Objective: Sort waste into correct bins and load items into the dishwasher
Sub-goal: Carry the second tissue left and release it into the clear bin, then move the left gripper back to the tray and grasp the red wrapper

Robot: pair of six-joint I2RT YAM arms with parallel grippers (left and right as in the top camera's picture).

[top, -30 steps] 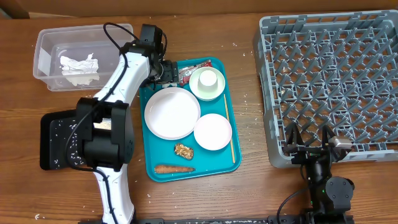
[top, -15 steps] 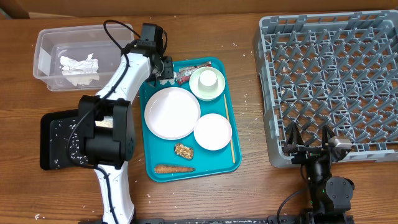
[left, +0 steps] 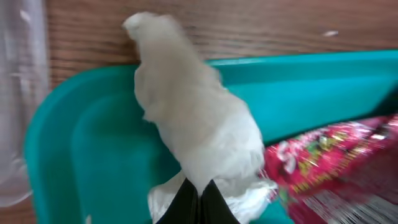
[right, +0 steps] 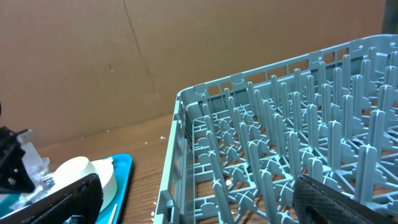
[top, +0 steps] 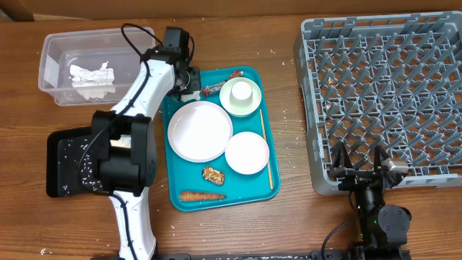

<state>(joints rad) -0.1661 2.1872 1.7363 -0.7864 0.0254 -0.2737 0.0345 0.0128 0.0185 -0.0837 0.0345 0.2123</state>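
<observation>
A brown wooden surface (top: 289,217) is seen from above, with a cardboard wall (right: 93,62) behind it in the right wrist view. A teal tray (top: 175,191) is set at the middle, and the left claw (top: 189,84) is lowered over its far left corner, its jaws pinched together on a crumpled white napkin (left: 199,124) that is draped across the tray's rim; the black fingertips (left: 186,205) are seen meeting at the napkin's lower end. Just beside the napkin a red snack wrapper (left: 329,165) is lying in the tray. Also carried on the tray are a white plate (top: 200,131), a smaller bowl (top: 247,152), a cup (top: 240,92), a brown food lump (top: 213,174), a carrot (top: 202,196) and a thin wooden stick (top: 266,155). A second napkin (top: 90,78) is contained in the clear tub (top: 108,45) at the far left, and rice grains (top: 81,170) are scattered in the black tray (top: 61,144). The grey dish rack (top: 382,87) is placed at the right; at its near edge the right claw (top: 359,160) is held wide open with nothing in it
</observation>
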